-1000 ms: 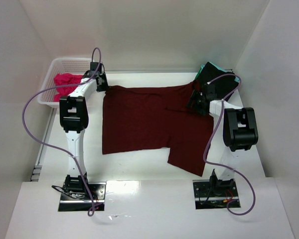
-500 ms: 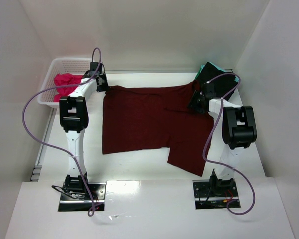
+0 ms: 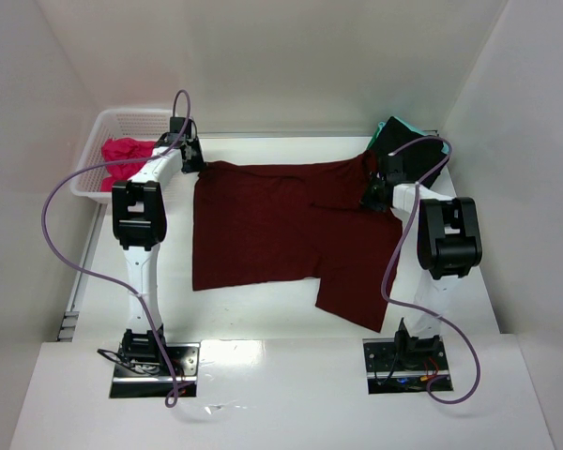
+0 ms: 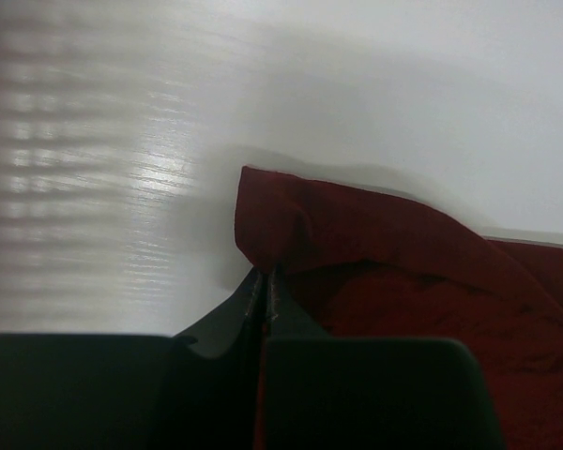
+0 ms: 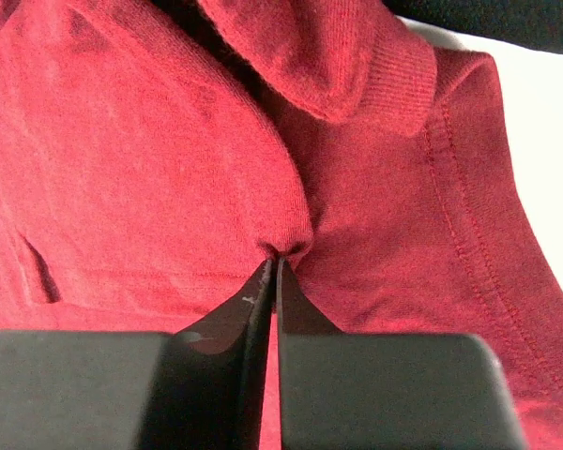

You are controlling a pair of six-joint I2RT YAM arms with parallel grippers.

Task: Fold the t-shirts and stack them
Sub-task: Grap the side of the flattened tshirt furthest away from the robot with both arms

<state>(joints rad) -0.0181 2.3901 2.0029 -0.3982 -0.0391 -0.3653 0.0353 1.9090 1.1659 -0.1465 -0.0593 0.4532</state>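
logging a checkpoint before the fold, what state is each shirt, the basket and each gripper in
maroon shirt, spread open on the table, pinched at two far points
pink shirt, crumpled in the basket
black shirt, folded at the far right corner
teal shirt, mostly hidden behind the black shirt
basket, upright
left gripper, shut on the maroon shirt's far left corner
right gripper, shut on the maroon shirt
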